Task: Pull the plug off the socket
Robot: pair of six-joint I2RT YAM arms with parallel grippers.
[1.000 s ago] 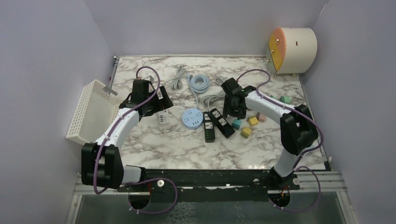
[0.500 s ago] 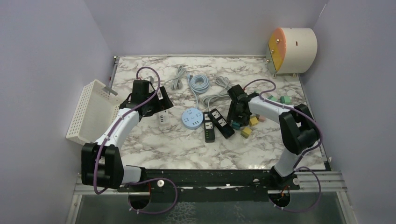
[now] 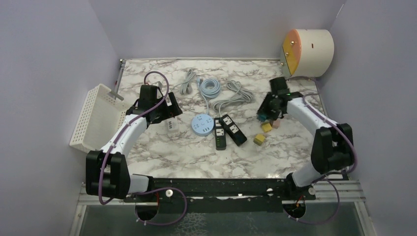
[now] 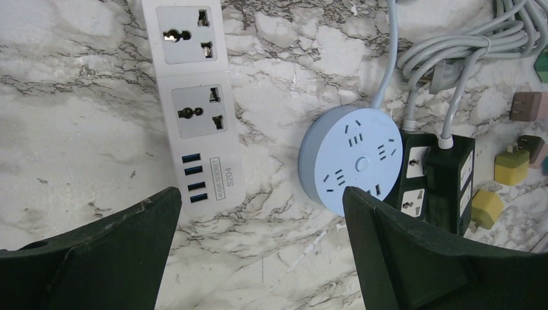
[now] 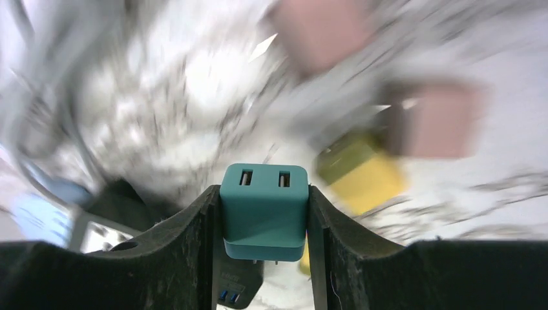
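My right gripper (image 3: pixel 267 113) is shut on a teal two-port USB plug (image 5: pixel 263 206), held clear of the table with its prongs showing below. It hangs right of two black socket strips (image 3: pixel 227 131), one of which shows blurred under the plug (image 5: pixel 239 284). My left gripper (image 3: pixel 164 115) is open and empty above the white socket strip (image 4: pixel 194 97), next to a round blue socket (image 4: pixel 354 158). The black strips also show in the left wrist view (image 4: pixel 439 181).
Yellow plugs (image 3: pixel 259 139) (image 3: pixel 266 127) and pink ones (image 5: pixel 430 119) lie near the right gripper. Coiled cables (image 3: pixel 210 88) (image 3: pixel 236 96) lie at the back. A white basket (image 3: pixel 96 118) stands at the left edge, a cream cylinder (image 3: pixel 307 51) at the back right.
My right gripper has closed on the teal plug beside the black strips and carried it up and to the right. The left arm has not moved.
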